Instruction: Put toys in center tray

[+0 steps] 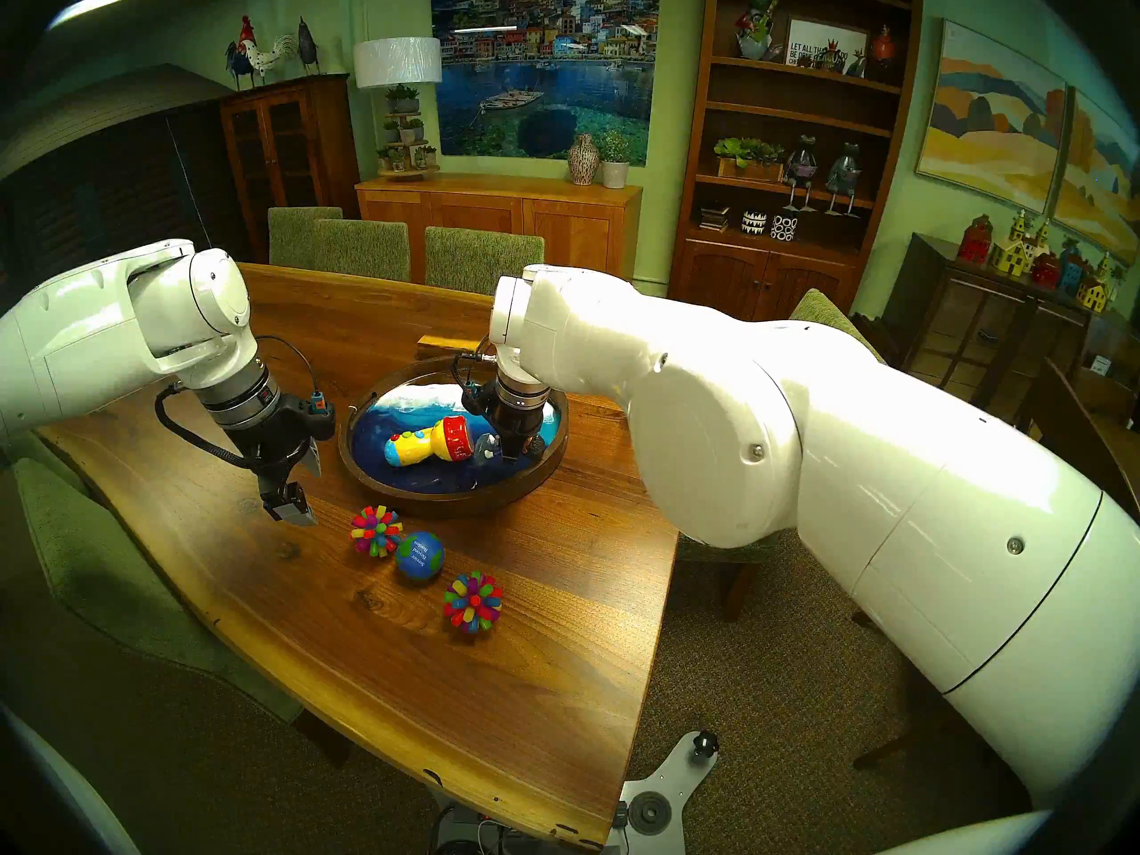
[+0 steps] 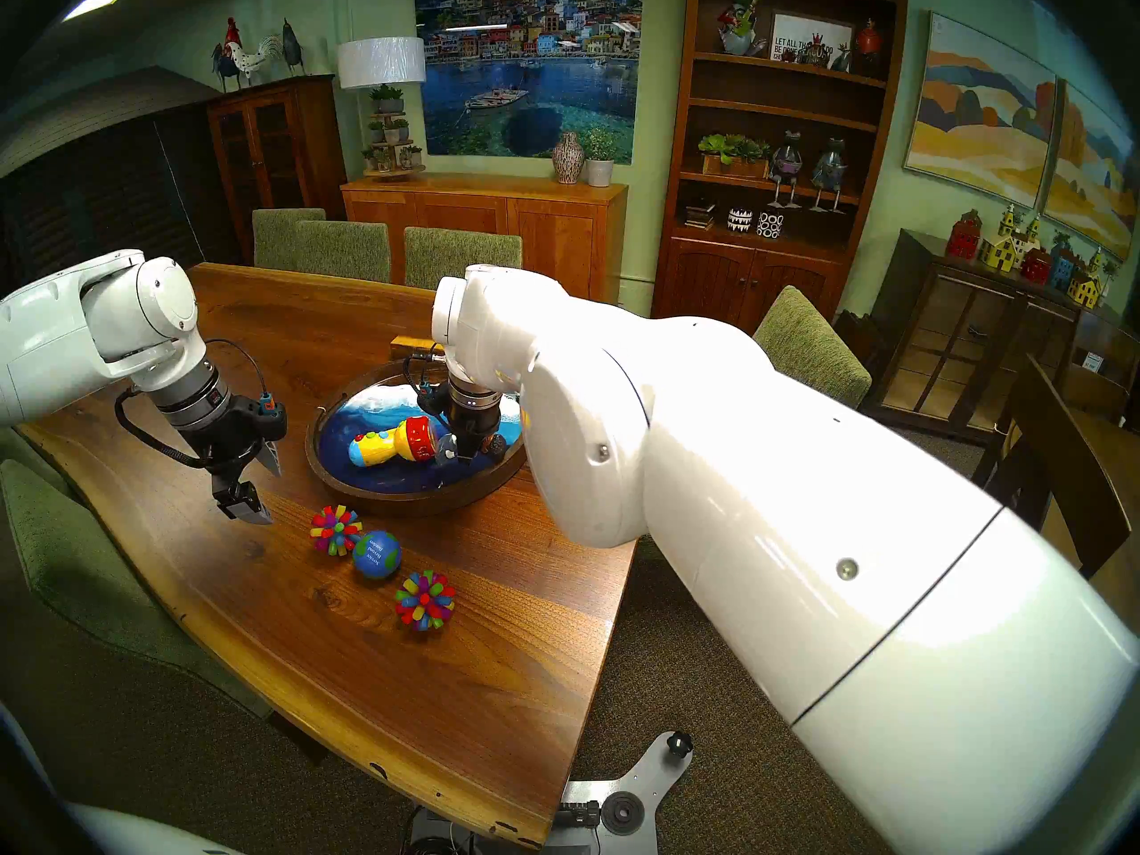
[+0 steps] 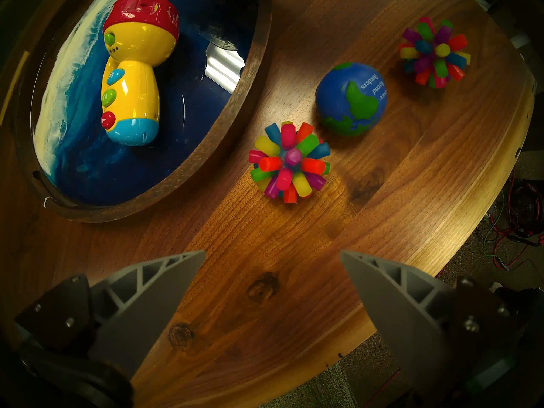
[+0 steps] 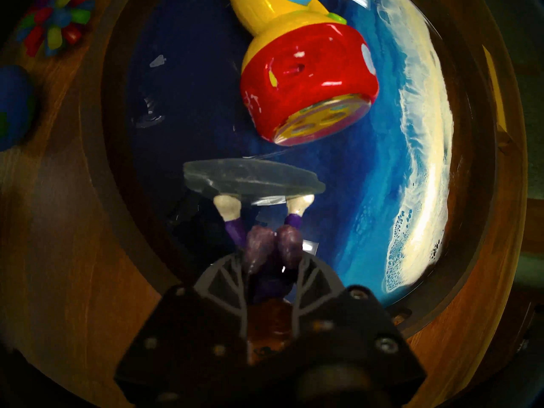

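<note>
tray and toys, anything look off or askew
The doll figure hangs feet-first from the shut right hand over the tray. The toy flashlight lies on its side inside. Nothing looks spilled or broken.

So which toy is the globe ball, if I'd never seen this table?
Find the round ocean-painted tray on the wooden table. In front of it three balls sit in a row; the globe ball is the middle one, smooth blue with green continents, between two spiky balls.

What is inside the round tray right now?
Inside the tray lies the toy flashlight on its side. The right hand holds a small doll figure over the tray floor; its head is hidden between the fingers. Three balls sit outside.
</note>
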`<state>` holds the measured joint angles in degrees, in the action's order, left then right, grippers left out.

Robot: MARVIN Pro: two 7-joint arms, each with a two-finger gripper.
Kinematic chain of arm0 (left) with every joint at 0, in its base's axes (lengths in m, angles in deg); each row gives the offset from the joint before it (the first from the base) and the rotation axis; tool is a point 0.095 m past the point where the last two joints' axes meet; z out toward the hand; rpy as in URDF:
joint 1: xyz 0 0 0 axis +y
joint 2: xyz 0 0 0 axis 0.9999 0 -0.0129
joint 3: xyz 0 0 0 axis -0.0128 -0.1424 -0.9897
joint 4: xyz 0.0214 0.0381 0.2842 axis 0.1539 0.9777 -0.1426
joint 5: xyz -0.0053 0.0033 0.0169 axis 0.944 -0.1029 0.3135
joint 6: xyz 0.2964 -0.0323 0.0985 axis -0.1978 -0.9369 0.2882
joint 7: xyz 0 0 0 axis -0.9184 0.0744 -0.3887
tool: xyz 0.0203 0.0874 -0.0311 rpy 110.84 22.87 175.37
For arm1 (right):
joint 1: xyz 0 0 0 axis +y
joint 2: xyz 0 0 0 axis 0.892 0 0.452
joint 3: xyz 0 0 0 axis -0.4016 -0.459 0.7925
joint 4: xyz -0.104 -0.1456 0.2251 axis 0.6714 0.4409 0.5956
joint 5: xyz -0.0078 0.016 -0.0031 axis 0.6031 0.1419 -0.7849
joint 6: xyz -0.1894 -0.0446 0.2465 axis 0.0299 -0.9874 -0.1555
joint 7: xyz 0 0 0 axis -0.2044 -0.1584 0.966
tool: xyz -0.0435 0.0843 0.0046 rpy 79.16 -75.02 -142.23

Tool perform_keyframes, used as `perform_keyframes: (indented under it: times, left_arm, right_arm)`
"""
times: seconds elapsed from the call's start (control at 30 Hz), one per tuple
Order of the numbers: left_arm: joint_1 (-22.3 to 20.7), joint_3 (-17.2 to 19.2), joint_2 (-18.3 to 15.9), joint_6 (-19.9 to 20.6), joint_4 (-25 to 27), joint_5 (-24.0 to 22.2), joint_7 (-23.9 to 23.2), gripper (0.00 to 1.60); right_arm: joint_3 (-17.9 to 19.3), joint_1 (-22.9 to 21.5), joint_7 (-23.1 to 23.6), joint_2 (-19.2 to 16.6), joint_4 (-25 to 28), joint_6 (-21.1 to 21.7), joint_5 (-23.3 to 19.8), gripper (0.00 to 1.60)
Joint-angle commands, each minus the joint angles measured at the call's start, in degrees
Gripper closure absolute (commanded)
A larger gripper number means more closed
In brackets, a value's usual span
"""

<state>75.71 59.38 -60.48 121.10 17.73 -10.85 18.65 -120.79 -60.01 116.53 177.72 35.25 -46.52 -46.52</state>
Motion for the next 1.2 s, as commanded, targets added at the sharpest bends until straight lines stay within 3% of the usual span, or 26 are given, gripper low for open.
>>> perform_keyframes:
  times: [0.0, 0.53, 1.17]
  left_arm:
    - [-1.7, 1.3, 0.0, -0.1, 0.0, 0.0, 0.1, 0.00]
    - [-1.6, 1.3, 0.0, -0.1, 0.0, 0.0, 0.1, 0.00]
    - [-1.6, 1.3, 0.0, -0.1, -0.1, 0.0, 0.1, 0.00]
  right_arm:
    - [-1.5, -0.6, 1.4, 0.0, -1.4, -3.4, 2.7, 1.60]
    - [-1.3, 0.5, 3.5, 0.0, -3.7, -10.7, 6.2, 1.60]
    - [0.9, 1.3, 4.8, 0.0, -5.4, -14.8, 9.2, 1.60]
